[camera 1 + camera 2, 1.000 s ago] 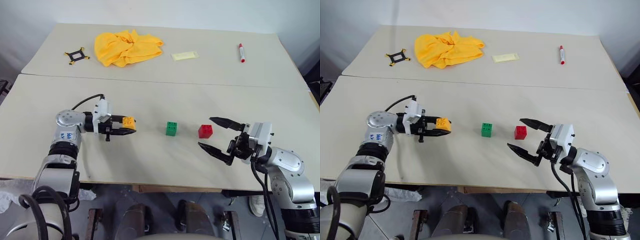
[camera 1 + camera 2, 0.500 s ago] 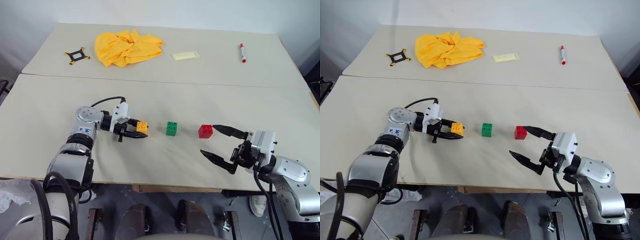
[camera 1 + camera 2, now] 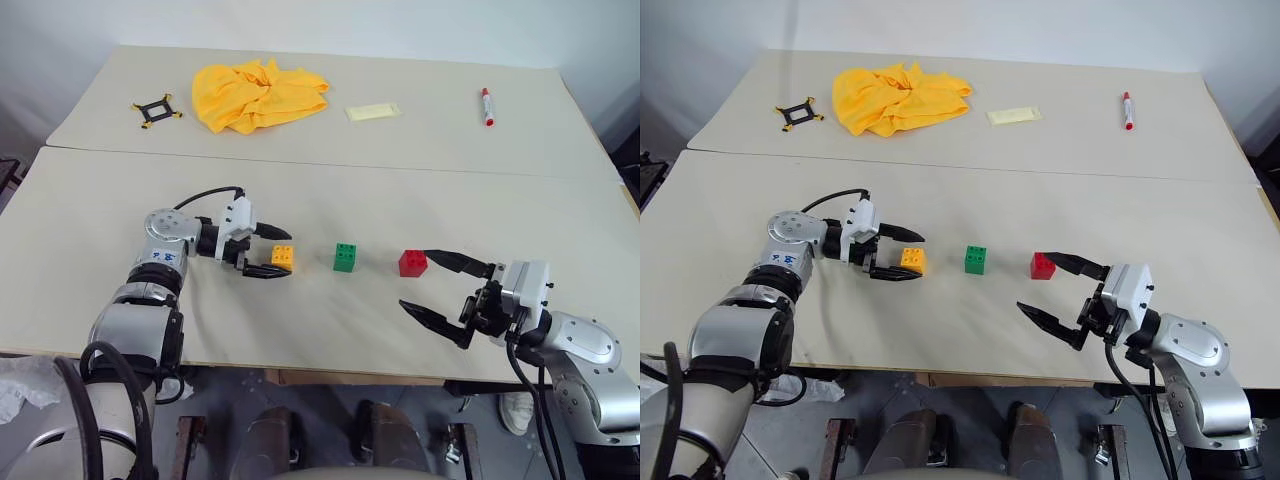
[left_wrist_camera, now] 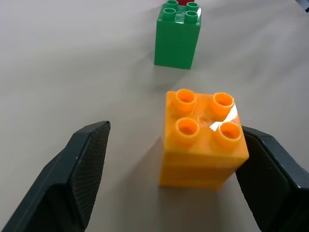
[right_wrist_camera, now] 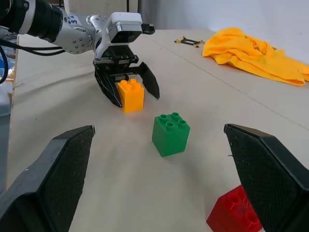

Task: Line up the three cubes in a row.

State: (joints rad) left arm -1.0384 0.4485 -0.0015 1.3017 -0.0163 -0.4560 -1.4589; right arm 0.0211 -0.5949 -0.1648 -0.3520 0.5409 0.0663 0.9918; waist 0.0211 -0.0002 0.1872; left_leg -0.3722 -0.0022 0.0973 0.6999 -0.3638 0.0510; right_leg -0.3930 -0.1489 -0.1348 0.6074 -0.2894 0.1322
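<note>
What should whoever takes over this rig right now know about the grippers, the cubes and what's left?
Left gripper: open, fingers either side of the orange cube, which stands on the table; one finger looks to be against it.
Right gripper: open, empty, just beside the red cube, not touching.
Cubes: orange, green cube, red, left to right, upright, roughly in one row with gaps between.
Done: orange set down in line with the others.
Left: back the left gripper off without nudging orange; straighten the row if needed.

Looked glossy, smooth plastic: orange-yellow cube [image 4: 203, 140], green cube [image 4: 177, 36]. Matt, finely textured black: finger pads [image 4: 91, 166]. Soft crumpled cloth [image 3: 257, 92]; matt table [image 3: 330, 190].
</note>
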